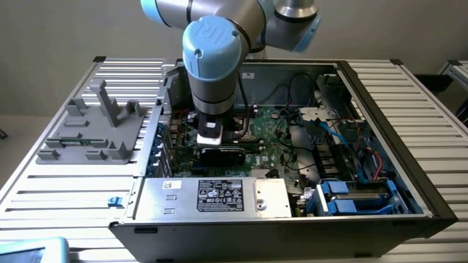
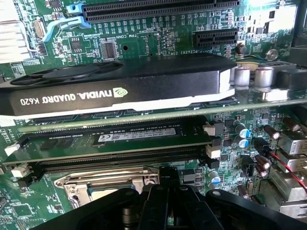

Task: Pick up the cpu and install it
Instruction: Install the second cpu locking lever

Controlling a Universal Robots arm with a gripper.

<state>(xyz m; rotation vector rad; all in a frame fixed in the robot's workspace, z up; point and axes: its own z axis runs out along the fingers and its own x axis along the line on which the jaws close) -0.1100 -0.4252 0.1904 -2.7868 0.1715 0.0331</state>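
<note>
My gripper reaches down into the open computer case, over the green motherboard. In the wrist view its dark fingers stand pressed together, directly over the socket with the metal frame. The gripper is shut. Nothing sits between the fingers. A dull grey patch lies inside the socket frame beside the gripper body, too covered to name.
A black graphics card and a memory stick lie close beyond the socket. Capacitors and red wires crowd one side. A grey plastic fixture stands on the table at the exterior view's left. The power supply fills the case front.
</note>
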